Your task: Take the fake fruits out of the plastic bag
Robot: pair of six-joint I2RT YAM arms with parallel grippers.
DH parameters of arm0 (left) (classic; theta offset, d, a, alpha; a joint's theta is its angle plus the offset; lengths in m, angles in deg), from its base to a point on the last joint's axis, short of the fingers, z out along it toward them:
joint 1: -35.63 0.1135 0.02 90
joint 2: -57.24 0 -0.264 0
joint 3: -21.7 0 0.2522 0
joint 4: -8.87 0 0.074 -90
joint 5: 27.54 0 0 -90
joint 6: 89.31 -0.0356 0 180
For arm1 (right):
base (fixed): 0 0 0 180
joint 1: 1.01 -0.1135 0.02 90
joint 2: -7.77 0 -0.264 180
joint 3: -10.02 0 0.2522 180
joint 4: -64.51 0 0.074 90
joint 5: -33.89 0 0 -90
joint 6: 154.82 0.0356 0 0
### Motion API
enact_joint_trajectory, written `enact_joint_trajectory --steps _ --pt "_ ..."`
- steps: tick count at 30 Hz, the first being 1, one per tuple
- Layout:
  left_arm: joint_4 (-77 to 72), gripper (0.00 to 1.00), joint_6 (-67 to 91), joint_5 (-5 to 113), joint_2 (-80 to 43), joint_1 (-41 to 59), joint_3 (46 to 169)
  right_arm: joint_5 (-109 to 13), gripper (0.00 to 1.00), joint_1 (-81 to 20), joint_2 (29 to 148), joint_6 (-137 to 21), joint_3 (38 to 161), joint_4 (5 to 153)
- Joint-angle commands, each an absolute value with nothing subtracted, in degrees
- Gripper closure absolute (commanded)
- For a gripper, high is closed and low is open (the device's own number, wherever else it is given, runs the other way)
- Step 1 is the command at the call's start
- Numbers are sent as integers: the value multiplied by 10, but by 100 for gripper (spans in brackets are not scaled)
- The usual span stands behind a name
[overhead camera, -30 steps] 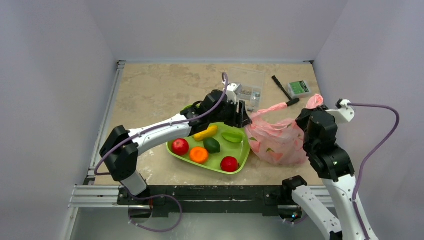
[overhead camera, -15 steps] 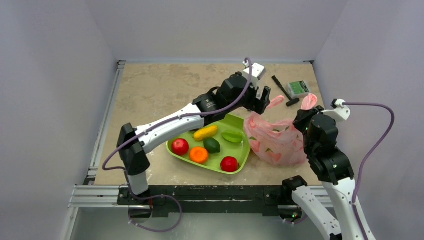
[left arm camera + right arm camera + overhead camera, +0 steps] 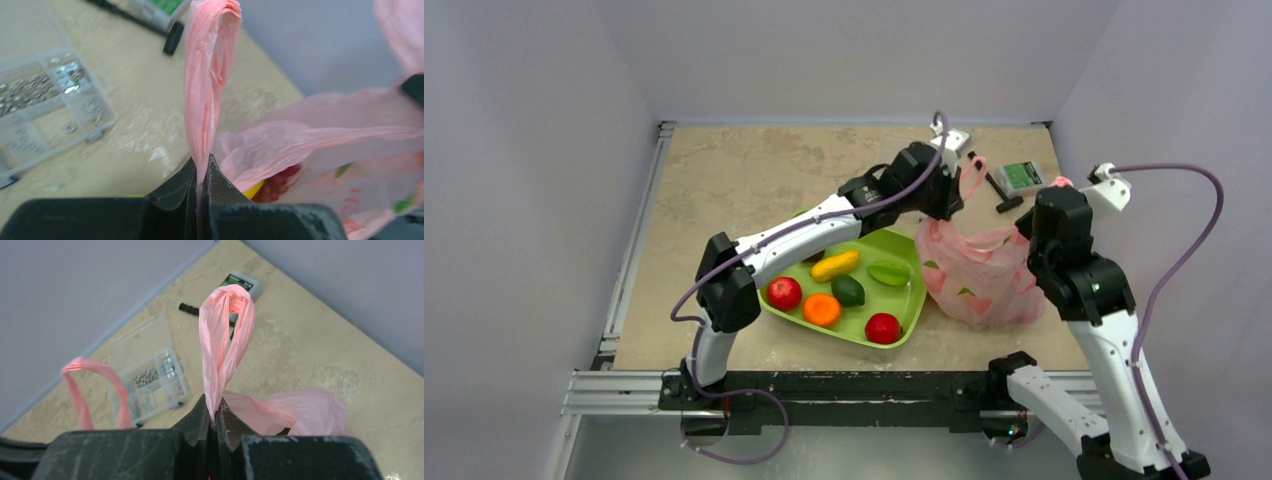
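Observation:
The pink plastic bag (image 3: 980,280) sits right of the tray, held up by both loop handles. My left gripper (image 3: 957,196) (image 3: 201,165) is shut on the bag's left handle (image 3: 210,75), pinched flat between the jaws. My right gripper (image 3: 1058,188) (image 3: 215,415) is shut on the right handle (image 3: 225,340). Through the bag's mouth in the left wrist view I see a yellow fruit (image 3: 253,190) and a dark red grape bunch (image 3: 280,181); the rest of the fake fruits are hidden by the plastic.
A green tray (image 3: 894,300) left of the bag holds several toy fruits, red, orange, yellow and green. A clear parts box (image 3: 45,100) lies behind it. A black tool (image 3: 996,190) and a green-labelled box (image 3: 1024,177) lie at the back right.
My left gripper swung from the tray's far edge to the back right, then shut on the bag's left handle. The right gripper lifted its handle slightly.

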State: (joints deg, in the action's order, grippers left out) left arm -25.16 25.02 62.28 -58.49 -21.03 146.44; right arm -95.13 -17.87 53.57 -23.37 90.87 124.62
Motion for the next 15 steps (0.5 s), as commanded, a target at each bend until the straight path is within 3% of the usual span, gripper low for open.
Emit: enact_joint_trajectory --steps 1,8,15 --pt "-111 100 411 478 -574 -149 1529 -1083 100 -179 592 -260 982 1234" --pt "-67 100 480 473 -658 -141 1694 -1205 100 -172 652 -322 1081 1183" --pt "-65 100 463 454 -629 -140 1644 -1121 99 -172 573 -341 1016 1169"
